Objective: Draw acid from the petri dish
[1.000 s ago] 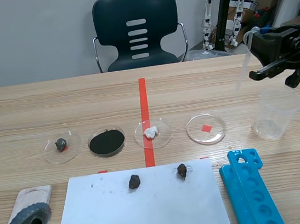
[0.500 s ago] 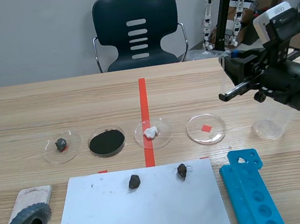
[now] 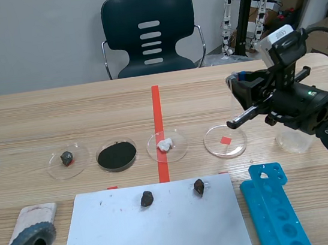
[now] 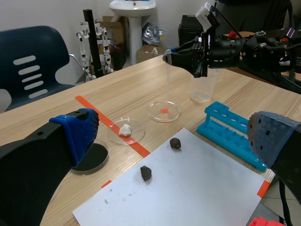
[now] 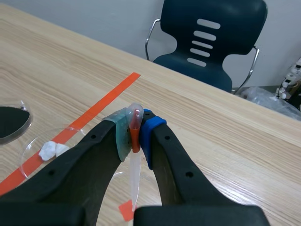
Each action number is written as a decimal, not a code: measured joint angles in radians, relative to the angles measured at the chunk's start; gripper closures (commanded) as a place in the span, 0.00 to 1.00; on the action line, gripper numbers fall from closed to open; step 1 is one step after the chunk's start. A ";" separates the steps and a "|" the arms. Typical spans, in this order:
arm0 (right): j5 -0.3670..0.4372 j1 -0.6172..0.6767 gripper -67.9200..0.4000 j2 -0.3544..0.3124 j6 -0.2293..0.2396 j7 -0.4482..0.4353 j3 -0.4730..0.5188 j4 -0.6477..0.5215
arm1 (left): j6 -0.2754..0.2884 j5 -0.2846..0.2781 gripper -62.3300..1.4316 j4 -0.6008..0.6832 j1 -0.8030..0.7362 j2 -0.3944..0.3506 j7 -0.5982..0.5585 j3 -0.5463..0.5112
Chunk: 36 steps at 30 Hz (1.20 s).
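The pipette (image 5: 134, 169) is thin, clear, soft plastic: light, slippery and easily crushed. I judge it wants a gentle hold at the bulb. The right claw (image 5: 135, 136) is clamped on it there, stem hanging below the pads. Right of centre in the scene view, the petri dish (image 3: 215, 140) sits on the counter (image 3: 90, 114) under the stem; contact I cannot tell. The left claw (image 4: 171, 127) stands apart, empty.
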State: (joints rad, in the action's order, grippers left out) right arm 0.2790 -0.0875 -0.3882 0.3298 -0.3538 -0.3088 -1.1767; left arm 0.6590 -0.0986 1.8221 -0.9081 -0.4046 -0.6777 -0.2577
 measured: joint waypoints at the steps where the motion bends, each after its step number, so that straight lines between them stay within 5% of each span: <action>1: 0.000 0.000 0.99 0.000 0.000 -0.002 -0.002 0.006 | 0.000 0.000 0.00 0.000 0.000 0.000 0.000 0.000; 14: -0.073 0.000 0.99 0.000 0.004 -0.136 -0.034 0.095 | 0.000 0.000 0.00 0.000 0.000 0.000 0.000 0.000; 36: -0.073 0.000 0.99 0.000 0.004 -0.136 -0.034 0.095 | 0.000 0.000 0.00 0.000 0.000 0.000 0.000 0.000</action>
State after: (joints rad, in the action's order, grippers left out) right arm 0.2062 -0.0879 -0.3878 0.3336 -0.4900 -0.3428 -1.0817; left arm 0.6590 -0.0986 1.8221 -0.9081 -0.4046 -0.6777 -0.2577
